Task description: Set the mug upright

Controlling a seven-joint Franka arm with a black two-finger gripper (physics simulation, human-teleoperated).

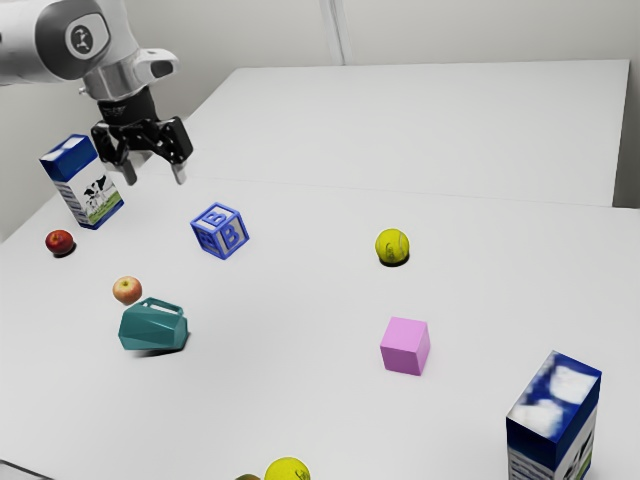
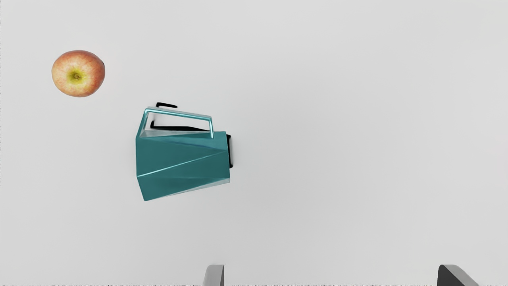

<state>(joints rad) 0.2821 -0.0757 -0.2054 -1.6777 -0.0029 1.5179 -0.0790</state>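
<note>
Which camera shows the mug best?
The wrist view: it looks down on the teal mug, so its handle stands out clearly. The exterior view shows it from farther off, lying on its side.

An apple [image 2: 78, 73] and mug [image 2: 182, 159] obstruct (a gap separates them).

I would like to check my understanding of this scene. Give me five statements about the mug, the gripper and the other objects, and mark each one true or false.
1. The mug lies on its side. True.
2. The gripper has its two fingers apart. True.
3. The mug is held by the gripper. False: it lies on the table, away from the fingers.
4. In the exterior view, the pink cube is to the left of the mug. False: it is to the right.
5. The letter block has red letters. False: they are blue.
</note>
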